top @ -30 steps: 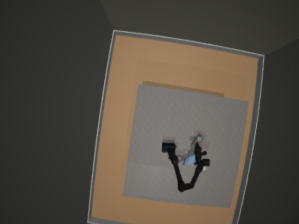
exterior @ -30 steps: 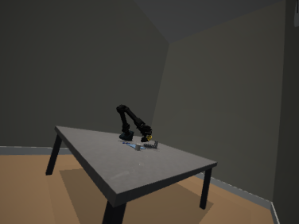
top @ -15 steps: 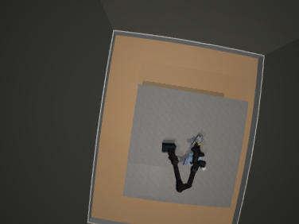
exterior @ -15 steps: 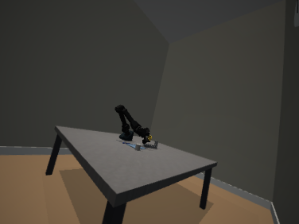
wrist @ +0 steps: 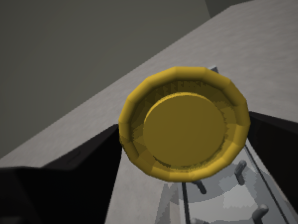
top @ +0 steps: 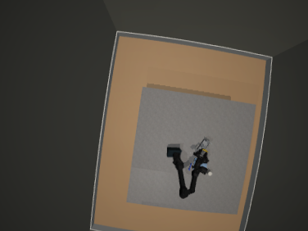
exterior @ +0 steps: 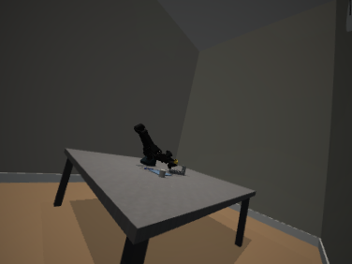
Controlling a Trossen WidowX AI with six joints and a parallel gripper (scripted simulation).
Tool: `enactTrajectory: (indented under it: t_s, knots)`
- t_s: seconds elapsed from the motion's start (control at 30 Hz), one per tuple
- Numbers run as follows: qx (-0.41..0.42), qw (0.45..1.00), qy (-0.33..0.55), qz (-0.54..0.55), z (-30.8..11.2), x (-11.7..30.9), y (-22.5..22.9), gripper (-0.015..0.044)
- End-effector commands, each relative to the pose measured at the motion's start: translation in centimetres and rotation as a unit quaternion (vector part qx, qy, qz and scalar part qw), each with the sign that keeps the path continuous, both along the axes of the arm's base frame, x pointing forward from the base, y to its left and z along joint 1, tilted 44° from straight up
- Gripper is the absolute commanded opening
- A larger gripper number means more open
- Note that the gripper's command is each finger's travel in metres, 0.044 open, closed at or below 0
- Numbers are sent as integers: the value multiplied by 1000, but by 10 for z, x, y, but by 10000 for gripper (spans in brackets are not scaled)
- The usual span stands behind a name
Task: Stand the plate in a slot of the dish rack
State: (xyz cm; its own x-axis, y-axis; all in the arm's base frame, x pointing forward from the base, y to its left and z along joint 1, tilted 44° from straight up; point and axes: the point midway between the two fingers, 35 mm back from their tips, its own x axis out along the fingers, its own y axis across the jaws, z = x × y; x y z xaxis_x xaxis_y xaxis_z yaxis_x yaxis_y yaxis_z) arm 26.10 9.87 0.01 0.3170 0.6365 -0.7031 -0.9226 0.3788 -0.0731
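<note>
The yellow plate (top: 205, 151) (exterior: 176, 161) (wrist: 184, 131) is held by opposite sides of its rim, its face toward the wrist camera. It looks narrow from above, so it is steeply tilted. My gripper (wrist: 180, 124) is shut on it, one black finger at each side. The grey dish rack (top: 206, 142) (exterior: 183, 170) (wrist: 225, 202) stands on the table; in the wrist view its base and several short pegs show below and right of the plate. The plate hides the rack's other end. I cannot tell whether the plate touches the rack or lies between rails.
A blue sheet (top: 204, 165) (exterior: 154, 171) lies under and beside the arm. A blue pen-like stick (top: 190, 166) (exterior: 147, 168) lies at its side. A whitish cylinder (top: 210, 174) (exterior: 162, 173) stands close by. The grey table (top: 164, 119) (exterior: 187, 201) carries everything.
</note>
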Motion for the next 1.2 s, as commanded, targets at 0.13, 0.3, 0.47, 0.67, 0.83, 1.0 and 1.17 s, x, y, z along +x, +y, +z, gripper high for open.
enactTrajectory:
  t_s: [0.13,0.3,0.47,0.67,0.83,1.0,1.17]
  knots:
    - [12,990,-122,64,9,-4,-6,0]
    - [12,980,-176,89,14,-7,-9,0]
    - [12,980,-176,89,14,-7,-9,0]
    - [12,980,-175,89,13,-7,-10,0]
    - [11,981,-174,88,5,-3,-13,0]
    - [11,981,-172,87,-5,1,-17,0]
    - [10,982,-170,86,-16,3,-20,0]
